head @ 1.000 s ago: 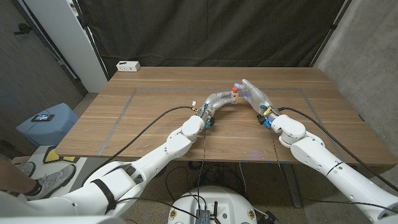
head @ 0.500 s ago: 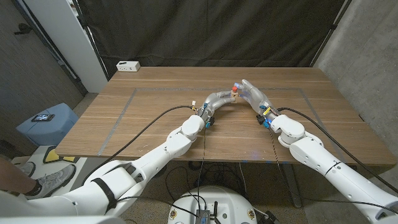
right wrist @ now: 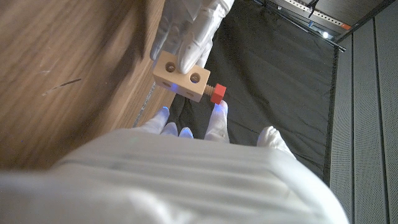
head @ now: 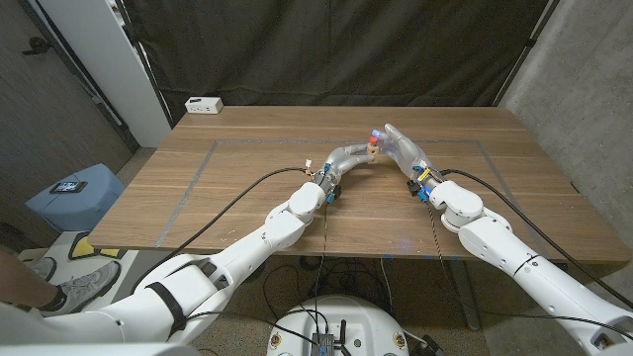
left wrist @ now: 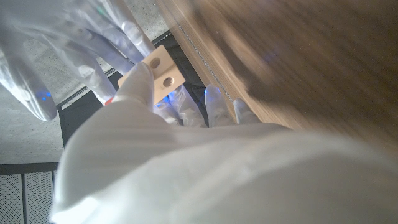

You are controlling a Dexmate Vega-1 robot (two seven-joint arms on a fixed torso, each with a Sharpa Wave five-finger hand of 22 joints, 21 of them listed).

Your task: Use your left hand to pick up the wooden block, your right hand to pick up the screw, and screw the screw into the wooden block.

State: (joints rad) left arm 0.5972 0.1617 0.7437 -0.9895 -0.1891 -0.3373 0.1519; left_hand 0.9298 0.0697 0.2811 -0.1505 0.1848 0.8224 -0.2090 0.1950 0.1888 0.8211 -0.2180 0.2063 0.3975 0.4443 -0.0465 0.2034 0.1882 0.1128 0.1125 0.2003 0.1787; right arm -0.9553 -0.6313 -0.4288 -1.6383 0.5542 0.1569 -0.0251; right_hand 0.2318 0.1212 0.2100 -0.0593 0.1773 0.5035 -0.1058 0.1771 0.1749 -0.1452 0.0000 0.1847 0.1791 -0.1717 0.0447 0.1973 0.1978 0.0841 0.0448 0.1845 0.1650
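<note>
Left hand point(head: 346, 158) grips the block point(right wrist: 180, 79) held up above the table point(head: 237, 188), mid-table toward the far side, fingers wrapped over its top per the right wrist view. Right hand point(head: 401, 148) is just beside it, fingertips at the screw point(right wrist: 217, 94); the hand is open, not pinching the red head. Screw shaft is already seated in the block's end face, long axis in line with the block's length, head pointing toward the right hand. Next turn pivots on that axis. Count: one block, two holes on its visible face, one screw. White box point(head: 204, 104) sits at the far left corner.
</note>
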